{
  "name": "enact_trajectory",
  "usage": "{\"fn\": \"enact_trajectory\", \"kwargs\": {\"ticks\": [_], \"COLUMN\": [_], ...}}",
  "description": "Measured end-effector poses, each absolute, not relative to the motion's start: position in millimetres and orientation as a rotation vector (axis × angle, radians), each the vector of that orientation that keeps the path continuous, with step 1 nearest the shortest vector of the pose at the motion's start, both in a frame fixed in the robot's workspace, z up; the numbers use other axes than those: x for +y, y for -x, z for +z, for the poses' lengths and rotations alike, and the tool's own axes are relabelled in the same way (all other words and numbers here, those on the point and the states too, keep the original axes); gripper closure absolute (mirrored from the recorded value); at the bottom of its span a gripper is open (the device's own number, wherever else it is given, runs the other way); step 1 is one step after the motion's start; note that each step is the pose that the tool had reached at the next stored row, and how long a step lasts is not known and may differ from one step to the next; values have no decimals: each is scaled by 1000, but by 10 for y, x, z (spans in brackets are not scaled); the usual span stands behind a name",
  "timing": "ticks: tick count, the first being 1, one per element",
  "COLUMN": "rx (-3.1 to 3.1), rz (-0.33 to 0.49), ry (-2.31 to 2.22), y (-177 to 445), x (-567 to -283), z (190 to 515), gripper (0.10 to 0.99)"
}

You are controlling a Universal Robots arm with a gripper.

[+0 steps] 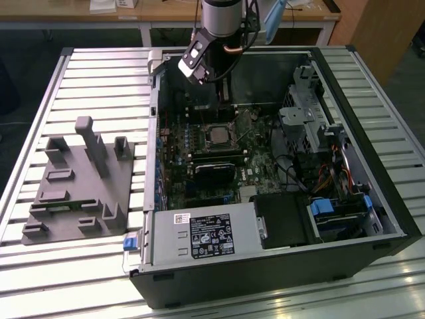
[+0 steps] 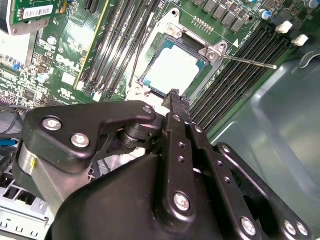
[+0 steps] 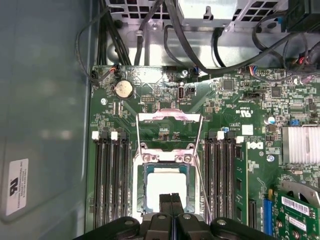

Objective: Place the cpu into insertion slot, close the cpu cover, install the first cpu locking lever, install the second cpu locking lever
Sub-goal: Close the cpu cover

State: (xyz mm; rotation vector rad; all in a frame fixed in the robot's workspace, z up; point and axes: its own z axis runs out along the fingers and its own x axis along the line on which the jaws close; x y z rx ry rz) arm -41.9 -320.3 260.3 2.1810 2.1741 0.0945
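My end effector (image 3: 170, 196), closed and empty, hovers just above the chip (image 3: 162, 184) lying in the socket (image 3: 140, 185), its cover (image 3: 169, 116) open.

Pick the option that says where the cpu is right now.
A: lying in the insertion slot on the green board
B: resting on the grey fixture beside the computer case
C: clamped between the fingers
A: in the first wrist view the cpu lies flat inside the rim of the insertion slot, while the gripper over it has its fingers shut together with nothing between them.
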Motion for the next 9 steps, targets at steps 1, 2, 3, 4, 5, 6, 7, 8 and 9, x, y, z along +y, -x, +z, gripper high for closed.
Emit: {"fn": "enact_trajectory", "kwargs": {"ticks": [1,2,3,4,5,6,7,8,9], "rx": [2174,2174,2174,2174,2174,2174,2174,2174,2174], "rz": [95,94,94,95,95,95,95,95,95], "ry": [-2181,-2181,-2181,-2181,-2181,-2181,-2181,-2181,-2181], "y": [418,419,419,418,418,418,418,418,418], "x": [-3203,-3203,-3203,-3203,-3203,-3203,-3203,-3203,-3203], "z": [2614,2625,2635,2639,2639,2639,2639,2639,2640], "gripper": [980,980,980,980,980,980,980,980,980]}}
